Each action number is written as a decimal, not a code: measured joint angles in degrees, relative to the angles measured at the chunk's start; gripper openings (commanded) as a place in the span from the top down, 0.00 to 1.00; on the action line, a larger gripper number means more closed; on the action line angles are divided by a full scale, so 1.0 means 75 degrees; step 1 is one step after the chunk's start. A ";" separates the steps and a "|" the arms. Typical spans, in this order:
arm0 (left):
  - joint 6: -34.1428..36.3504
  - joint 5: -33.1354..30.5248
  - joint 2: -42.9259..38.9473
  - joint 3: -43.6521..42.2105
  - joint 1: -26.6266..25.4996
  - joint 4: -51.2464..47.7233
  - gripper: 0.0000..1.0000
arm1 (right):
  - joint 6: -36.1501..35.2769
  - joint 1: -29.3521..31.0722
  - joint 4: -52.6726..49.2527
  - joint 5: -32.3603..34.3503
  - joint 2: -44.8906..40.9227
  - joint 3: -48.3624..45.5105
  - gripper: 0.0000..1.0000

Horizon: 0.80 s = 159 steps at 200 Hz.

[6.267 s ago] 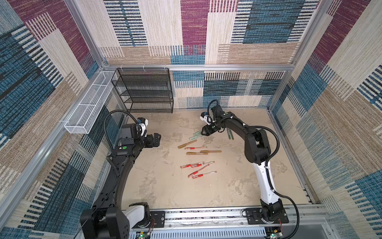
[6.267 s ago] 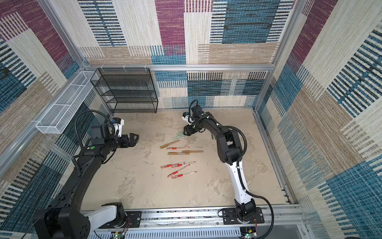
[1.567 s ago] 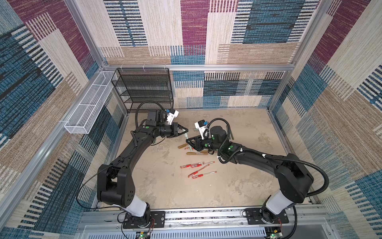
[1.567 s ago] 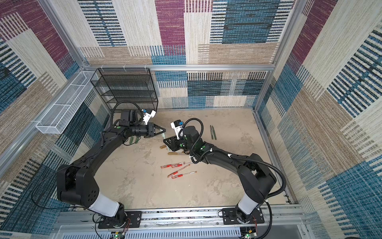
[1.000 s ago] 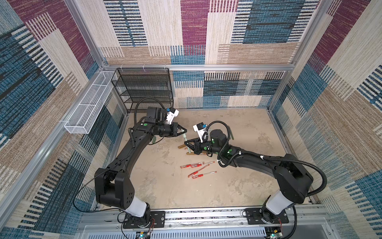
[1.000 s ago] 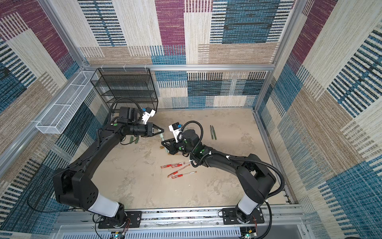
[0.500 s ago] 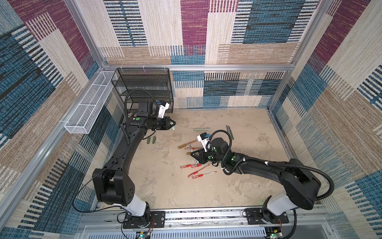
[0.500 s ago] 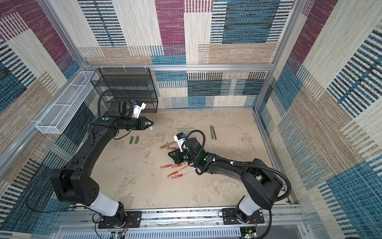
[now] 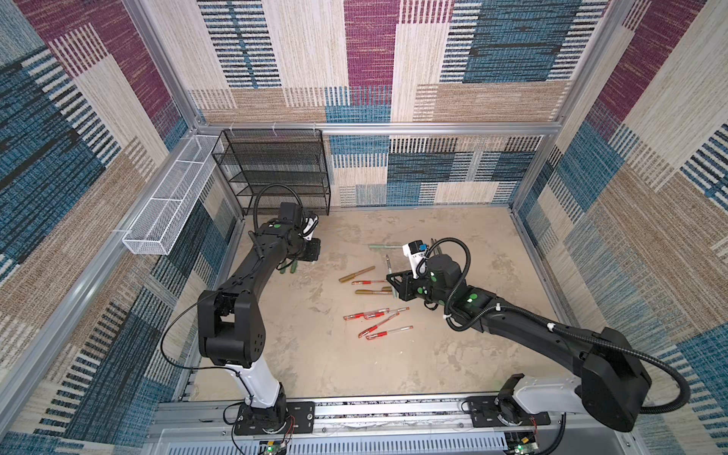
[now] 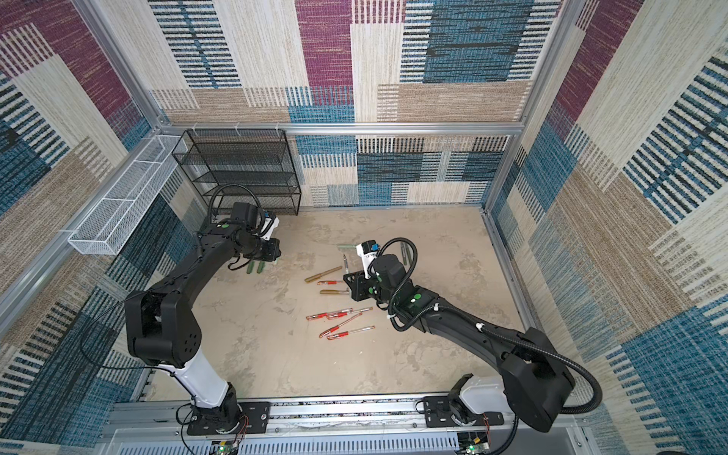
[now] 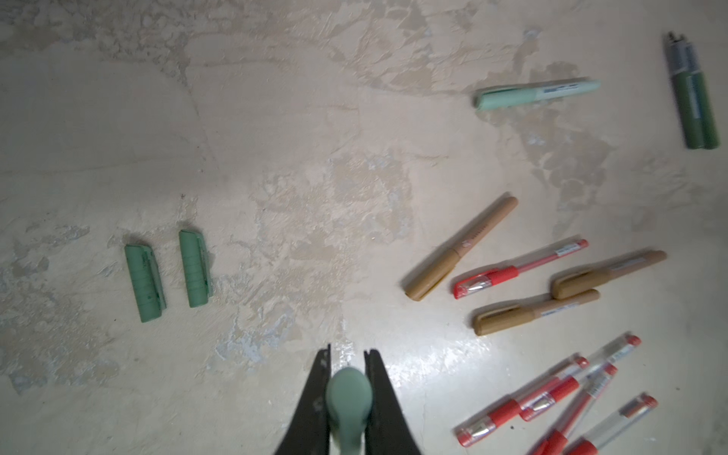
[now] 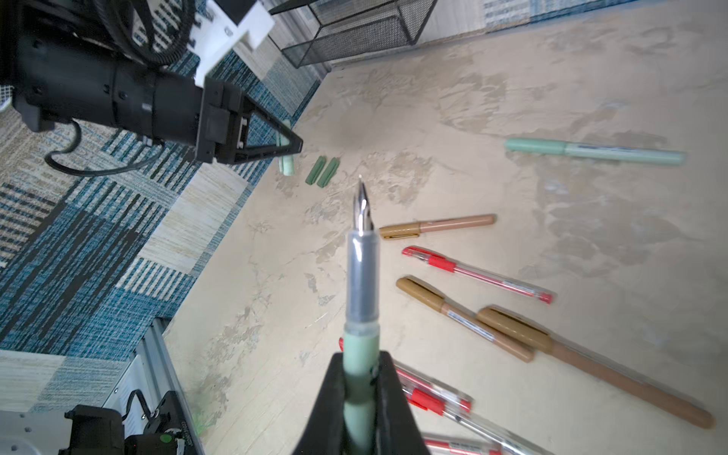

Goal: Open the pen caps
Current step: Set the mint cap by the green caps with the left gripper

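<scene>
My left gripper (image 11: 347,354) is shut on a pale green pen cap (image 11: 348,394), well above the floor at the left (image 9: 311,252). Two dark green pen caps (image 11: 144,283) (image 11: 194,268) lie side by side just beside it (image 9: 288,268). My right gripper (image 12: 360,362) is shut on the uncapped pale green pen body (image 12: 361,275), whose metal nib points away from the jaws. In both top views this pen (image 9: 388,266) (image 10: 345,264) is held near the middle. Capped gold pens (image 9: 356,273) and red pens (image 9: 374,315) lie below.
A capped pale green pen (image 9: 384,247) lies behind the right gripper. Dark green pen bodies (image 11: 693,98) lie further right. A black wire rack (image 9: 275,173) stands at the back left, and a white wire basket (image 9: 165,212) hangs on the left wall.
A second ago both grippers met at the middle. The left gripper has since carried the pale green cap off to the left and down towards the two green caps. The right keeps the pen body.
</scene>
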 measured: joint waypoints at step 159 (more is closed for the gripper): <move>0.0070 -0.1346 0.3013 0.1883 0.0169 -0.0941 0.94 | 0.0137 -0.0752 -0.1545 0.0880 -0.2151 -0.1102 1.00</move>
